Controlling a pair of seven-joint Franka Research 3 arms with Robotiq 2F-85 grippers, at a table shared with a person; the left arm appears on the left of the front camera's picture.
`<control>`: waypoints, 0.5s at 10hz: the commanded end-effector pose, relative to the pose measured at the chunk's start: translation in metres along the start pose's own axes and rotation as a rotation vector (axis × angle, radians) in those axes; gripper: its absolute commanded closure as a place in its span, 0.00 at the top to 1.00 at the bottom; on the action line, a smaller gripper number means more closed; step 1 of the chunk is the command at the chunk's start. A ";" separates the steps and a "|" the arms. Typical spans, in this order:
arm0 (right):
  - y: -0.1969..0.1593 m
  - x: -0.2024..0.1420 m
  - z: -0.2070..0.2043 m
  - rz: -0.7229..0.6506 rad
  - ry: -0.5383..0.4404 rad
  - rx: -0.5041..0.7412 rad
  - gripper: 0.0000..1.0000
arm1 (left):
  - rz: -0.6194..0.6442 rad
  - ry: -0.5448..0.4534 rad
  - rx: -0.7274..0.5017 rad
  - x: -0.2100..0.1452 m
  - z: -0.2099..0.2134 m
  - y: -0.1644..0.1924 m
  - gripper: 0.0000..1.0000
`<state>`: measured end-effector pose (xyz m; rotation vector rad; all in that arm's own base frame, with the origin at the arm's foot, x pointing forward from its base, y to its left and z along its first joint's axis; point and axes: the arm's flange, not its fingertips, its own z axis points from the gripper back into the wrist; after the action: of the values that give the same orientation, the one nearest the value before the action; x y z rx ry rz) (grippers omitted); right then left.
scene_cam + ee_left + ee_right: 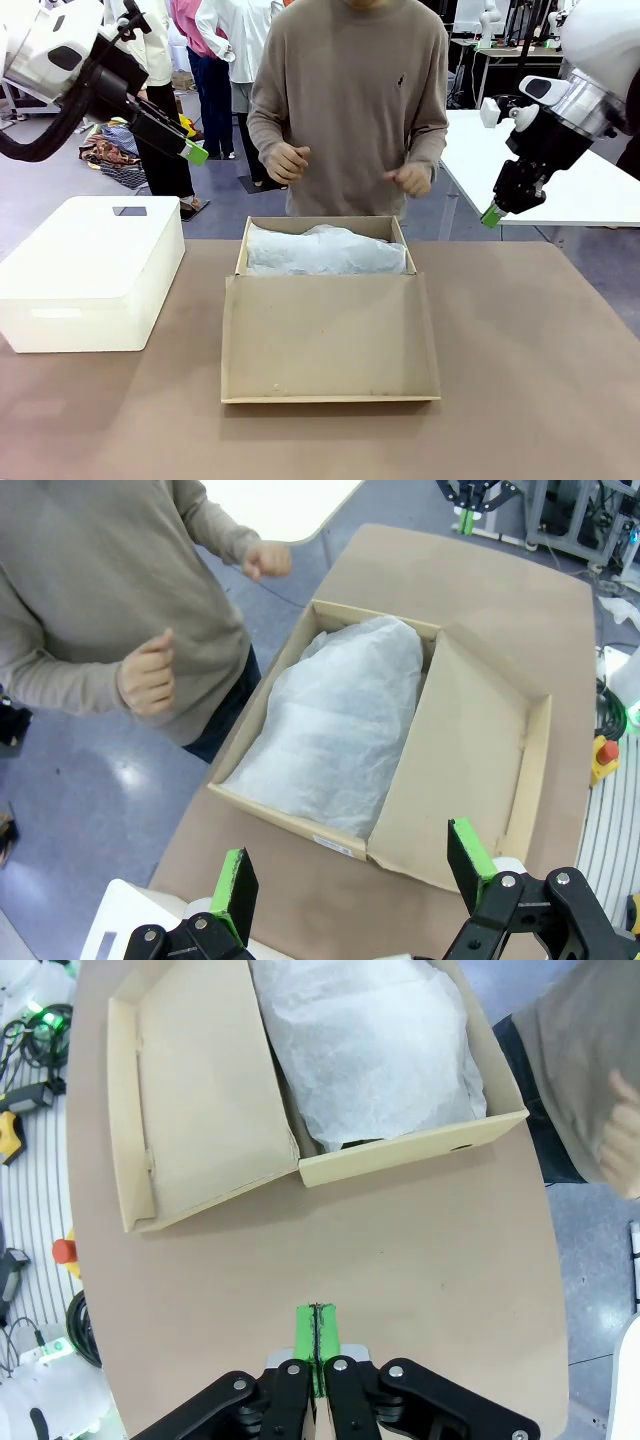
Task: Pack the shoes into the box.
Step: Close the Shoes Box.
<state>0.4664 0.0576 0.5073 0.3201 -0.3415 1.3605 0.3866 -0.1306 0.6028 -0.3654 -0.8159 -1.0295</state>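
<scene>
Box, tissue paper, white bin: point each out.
box [330, 335]: front view, inner face of its open flap.
tissue paper [325, 250]: front view, middle of the crumpled sheet.
white bin [85, 310]: front view, near side wall.

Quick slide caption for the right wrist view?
Right gripper, shut and empty, hovers over the table near the open box, white tissue paper mounded inside.
</scene>
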 end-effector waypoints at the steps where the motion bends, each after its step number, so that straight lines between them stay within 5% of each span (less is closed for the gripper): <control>1: 0.000 0.000 -0.001 0.012 -0.003 0.006 0.00 | -0.015 -0.019 -0.015 -0.004 -0.001 0.001 1.00; 5: 0.001 0.001 -0.001 0.003 0.001 0.003 0.00 | -0.015 -0.019 -0.015 -0.004 -0.001 0.001 1.00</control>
<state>0.4661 0.0591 0.5069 0.3214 -0.3388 1.3639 0.3866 -0.1306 0.6028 -0.3654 -0.8159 -1.0295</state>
